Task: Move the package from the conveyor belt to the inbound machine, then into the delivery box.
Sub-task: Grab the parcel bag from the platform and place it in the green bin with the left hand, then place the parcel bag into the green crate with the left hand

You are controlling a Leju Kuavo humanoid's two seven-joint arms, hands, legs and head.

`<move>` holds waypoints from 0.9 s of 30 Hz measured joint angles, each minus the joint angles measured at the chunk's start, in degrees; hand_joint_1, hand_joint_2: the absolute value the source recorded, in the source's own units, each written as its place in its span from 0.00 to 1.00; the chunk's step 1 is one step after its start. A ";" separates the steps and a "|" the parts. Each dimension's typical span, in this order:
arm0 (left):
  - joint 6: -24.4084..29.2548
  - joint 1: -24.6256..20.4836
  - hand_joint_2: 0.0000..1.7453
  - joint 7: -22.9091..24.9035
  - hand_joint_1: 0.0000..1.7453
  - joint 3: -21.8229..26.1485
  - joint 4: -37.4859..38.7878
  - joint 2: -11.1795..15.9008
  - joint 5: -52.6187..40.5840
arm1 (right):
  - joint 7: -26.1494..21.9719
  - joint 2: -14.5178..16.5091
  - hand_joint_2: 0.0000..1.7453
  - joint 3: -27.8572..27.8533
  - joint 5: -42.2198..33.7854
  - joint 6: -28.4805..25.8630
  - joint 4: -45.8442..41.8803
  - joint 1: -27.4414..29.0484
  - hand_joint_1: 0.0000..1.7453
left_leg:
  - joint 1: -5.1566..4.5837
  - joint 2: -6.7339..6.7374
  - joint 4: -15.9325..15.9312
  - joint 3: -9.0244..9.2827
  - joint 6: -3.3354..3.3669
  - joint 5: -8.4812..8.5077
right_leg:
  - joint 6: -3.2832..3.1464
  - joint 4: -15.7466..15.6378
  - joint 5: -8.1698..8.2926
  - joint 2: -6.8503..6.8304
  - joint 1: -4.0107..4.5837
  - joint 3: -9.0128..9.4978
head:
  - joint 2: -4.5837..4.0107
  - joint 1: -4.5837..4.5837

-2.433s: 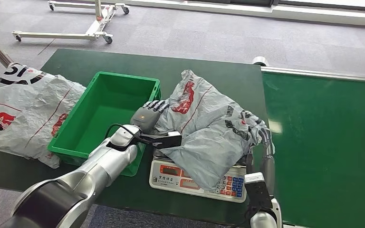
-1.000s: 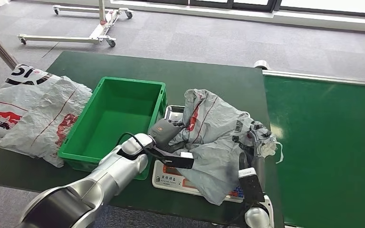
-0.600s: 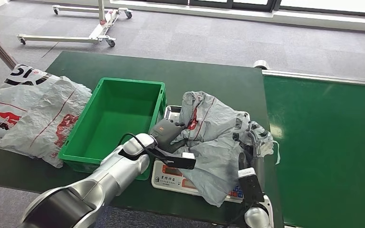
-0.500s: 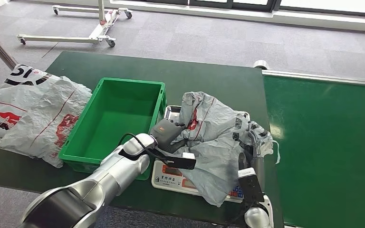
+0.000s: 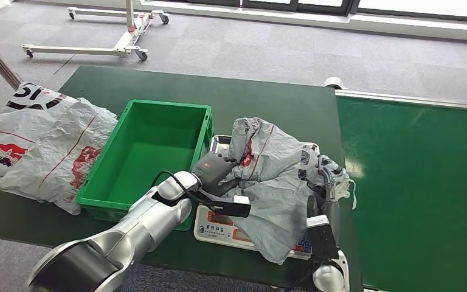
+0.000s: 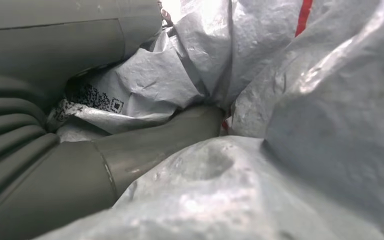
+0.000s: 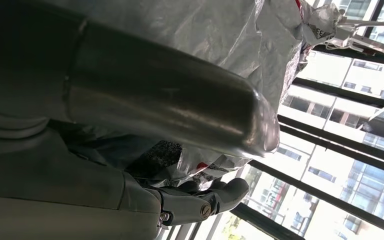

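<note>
With your right hand resting open against the grey package (image 5: 273, 176), your left hand grips it over the inbound machine (image 5: 219, 228), the white scale with a red display and coloured keys at lower centre of the head view. Your left hand (image 5: 214, 168) presses into the package's left flank just right of the delivery box (image 5: 115, 182), the green crate sitting at centre left on the dark green counter (image 5: 267, 103); in the left wrist view its thick grey thumb (image 6: 145, 150) is wedged between crumpled folds of the plastic, with a printed code label beside it. Your right hand (image 5: 326, 182) rests against the package's right edge, where the plastic bunches up around the dark fingers; the right wrist view shows its thumb (image 7: 170, 105) pressed against the grey film and a fingertip (image 7: 225, 192) curling around the underside. You can see the package draped over the scale, covering most of the steel pan, whose corner shows at its upper left, and part of the keypad at the lower right. Whether its weight rests fully on the pan you cannot tell. Two more grey bags (image 5: 36, 146) with red printing lie at the left edge of the frame, beside the crate. The conveyor belt (image 5: 419, 182) fills the right side.
</note>
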 joint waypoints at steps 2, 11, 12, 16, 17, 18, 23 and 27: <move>0.30 -0.05 1.00 0.00 1.00 0.00 -0.01 0.16 0.32 | -0.09 -0.03 0.00 0.36 -0.38 -0.17 0.31 -0.24 0.00 | 0.00 0.01 0.00 0.01 0.00 0.00 | 0.00 0.00 0.00 0.01 0.00 0.00 | 0.00 0.01; 8.17 -3.08 1.00 -8.59 1.00 4.98 -8.52 3.45 22.40 | 0.70 -0.50 0.00 0.67 -2.73 -2.20 0.97 -0.63 0.00 | 0.09 0.16 0.03 -0.93 -0.25 0.58 | -0.28 0.05 0.54 0.15 0.26 -1.09 | 0.00 0.02; 7.32 -4.48 1.00 -6.96 1.00 6.31 -10.90 4.62 24.13 | 0.54 -0.71 0.00 0.67 -3.03 -2.28 0.97 -0.55 0.00 | 0.10 0.21 0.01 -1.14 -0.27 0.66 | -0.32 0.06 0.65 0.19 0.31 -1.31 | 0.00 0.01; 9.69 -7.49 1.00 -4.01 1.00 10.35 -15.42 9.84 24.13 | -0.21 -1.33 0.00 0.66 -3.99 -3.18 0.97 -0.24 0.00 | 0.11 0.57 -0.04 -1.24 -0.33 0.72 | -0.39 0.09 0.75 0.58 0.36 -1.58 | 0.00 -0.02; 10.94 -7.58 1.00 -4.34 1.00 11.45 -15.69 11.25 24.72 | -0.15 -1.49 0.00 0.66 -4.12 -3.56 0.97 -0.12 0.00 | 0.14 0.58 -0.06 -1.25 -0.34 0.73 | -0.41 0.10 0.74 0.61 0.39 -1.60 | 0.00 -0.01; 11.91 -7.53 1.00 -4.97 1.00 12.65 -15.83 12.77 25.78 | 0.01 -1.63 0.00 0.64 -4.18 -3.91 0.95 0.10 0.00 | 0.16 0.58 -0.07 -1.27 -0.37 0.73 | -0.43 0.11 0.73 0.61 0.42 -1.61 | 0.00 -0.01; 13.94 -6.65 1.00 -8.33 1.00 21.76 -15.96 21.13 31.45 | 0.72 -2.37 0.00 0.12 -4.27 -5.42 0.12 2.84 0.00 | 0.23 0.99 -0.10 -1.27 -0.56 0.63 | -0.57 0.15 0.65 0.99 0.49 -1.88 | 0.00 -0.03; 14.06 -5.99 1.00 -8.36 1.00 26.55 -15.62 24.25 31.73 | 0.77 -2.77 0.00 -0.16 -4.14 -5.76 -0.67 3.87 0.00 | 0.24 0.61 -0.10 -1.38 -0.55 0.64 | -0.61 0.15 0.50 0.62 0.51 -1.87 | 0.00 -0.01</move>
